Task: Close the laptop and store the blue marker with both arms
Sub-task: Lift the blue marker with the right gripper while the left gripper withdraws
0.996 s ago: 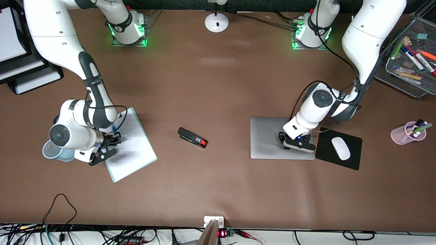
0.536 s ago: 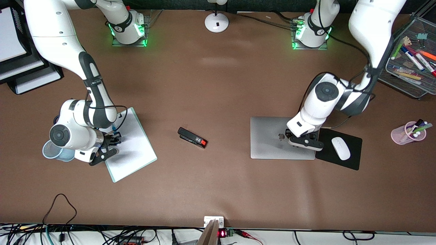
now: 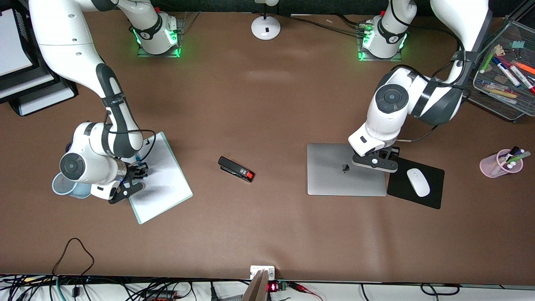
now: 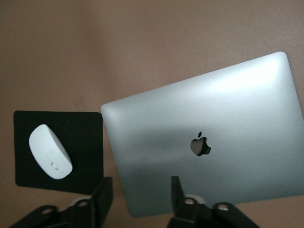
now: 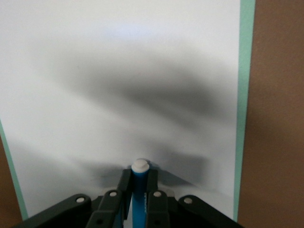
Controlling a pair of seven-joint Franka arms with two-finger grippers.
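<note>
The silver-grey laptop [image 3: 346, 169] lies closed and flat on the table, its dark apple logo up; it also shows in the left wrist view [image 4: 204, 152]. My left gripper [image 3: 375, 161] is open and empty, up over the laptop's corner beside the mouse pad. My right gripper [image 3: 140, 170] is shut on the blue marker [image 5: 139, 192], white tip out, held over the white pad [image 3: 161, 177]. The marker shows in the front view as a blue sliver [image 3: 139, 158] above the fingers.
A black mouse pad [image 3: 434, 196] with a white mouse [image 3: 418, 182] lies beside the laptop. A pink cup [image 3: 495, 164] of markers and a wire tray [image 3: 499, 102] are at the left arm's end. A blue cup [image 3: 62, 186] sits by my right arm. A black stapler [image 3: 236, 169] lies mid-table.
My left gripper has risen off the laptop lid and moved toward its base, uncovering the apple logo. The right arm has held still with the marker.
</note>
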